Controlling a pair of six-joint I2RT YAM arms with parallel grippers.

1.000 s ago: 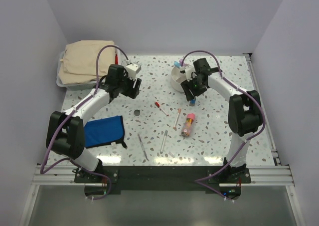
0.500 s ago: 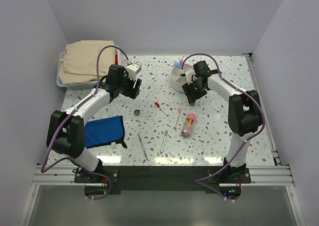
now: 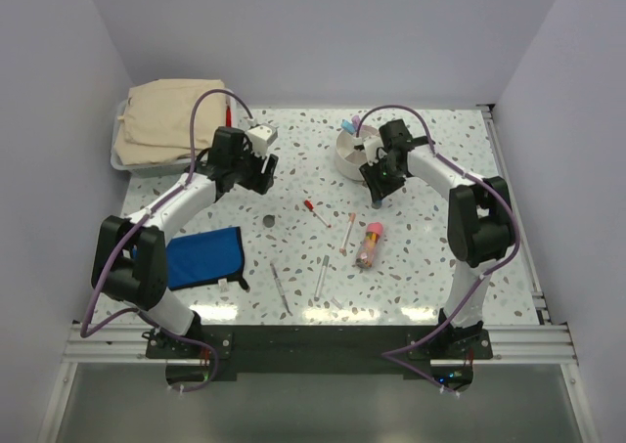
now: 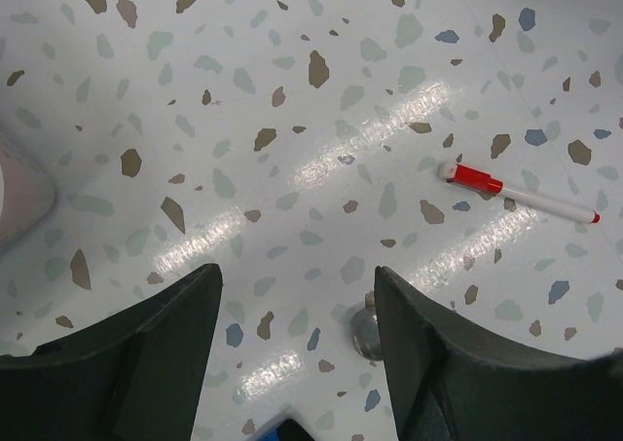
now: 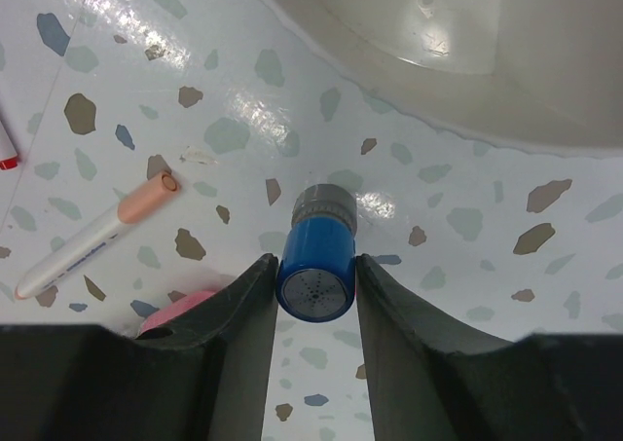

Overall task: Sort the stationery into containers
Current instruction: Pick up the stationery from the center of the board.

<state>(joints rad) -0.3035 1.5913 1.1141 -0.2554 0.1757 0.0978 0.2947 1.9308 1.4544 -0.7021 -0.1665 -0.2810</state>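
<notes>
At the far left of the counter (image 3: 430,267), a folded beige cloth (image 3: 171,115) lies on the white bin (image 3: 118,161), with a blue pouch (image 3: 203,257) nearer the arms. The left end effector (image 4: 297,277) hangs with its jaws apart above bare counter, holding nothing. Pens (image 3: 348,231) and a pink tube (image 3: 370,244) lie loose mid-counter. Just beside the white cup (image 3: 342,155), the right end effector (image 5: 315,261) pinches an upright blue-capped stick (image 5: 315,285).

Speckled table (image 3: 421,267) — pens (image 3: 348,230), blue pouch (image 3: 203,257).
</notes>
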